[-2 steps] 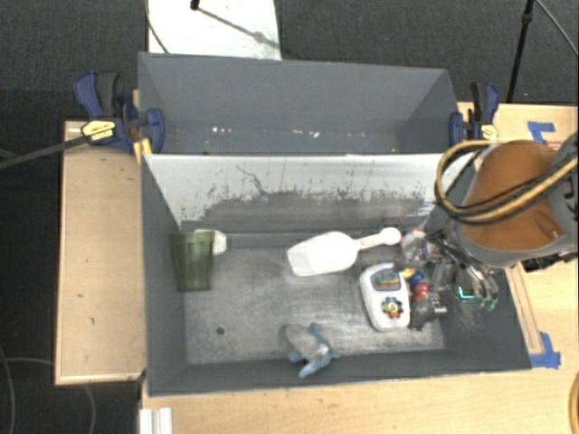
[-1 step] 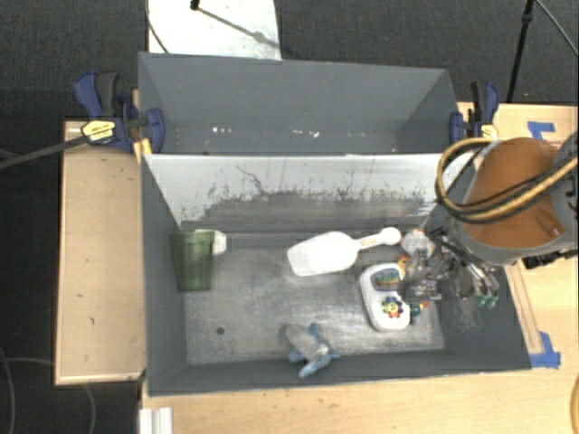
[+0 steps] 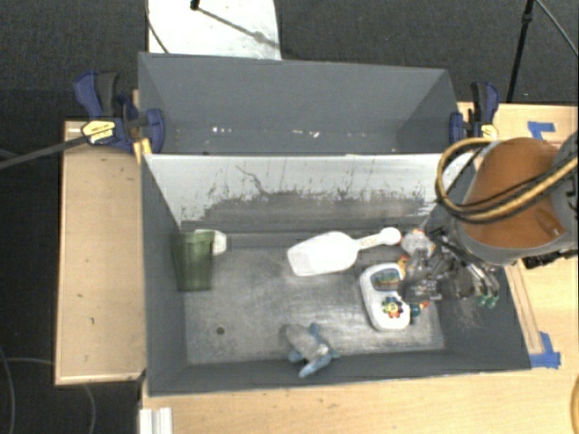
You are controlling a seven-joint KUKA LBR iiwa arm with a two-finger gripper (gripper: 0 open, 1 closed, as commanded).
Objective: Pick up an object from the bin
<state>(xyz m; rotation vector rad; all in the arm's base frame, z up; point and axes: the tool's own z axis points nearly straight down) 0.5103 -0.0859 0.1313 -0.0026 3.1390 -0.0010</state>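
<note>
- Because the gripper [image 3: 423,283] sits low at the right side of the bin [image 3: 271,197], against the right edge of a white rounded toy with coloured buttons [image 3: 384,298], dark wrist parts mask it. I cannot tell whether it is open or closed, so I would not call the toy held.
- The toy lies flat on the bin floor near the front right corner, close to the right wall. A grasp this far toward one edge would likely tip the toy or let its smooth shell slide free as it lifts.
- The right wall is close by. There seems little room on that side, and a sideways correction could scrape the metal.
- A white scoop [image 3: 321,254] lies toward the middle of the floor, its handle tip reaching right to just behind the toy. If the toy shifts toward the back wall, it may nudge that handle or drag it along.
- A small grey-blue thing [image 3: 308,346] rests at the front edge, well apart to the left. It looks to be no hindrance.
- A green cup [image 3: 194,259] stands by the left wall, far from the work.
- Looped cables [image 3: 470,183] on the orange cover [image 3: 520,197] hang over the right rim and might snag there on the way up.
</note>
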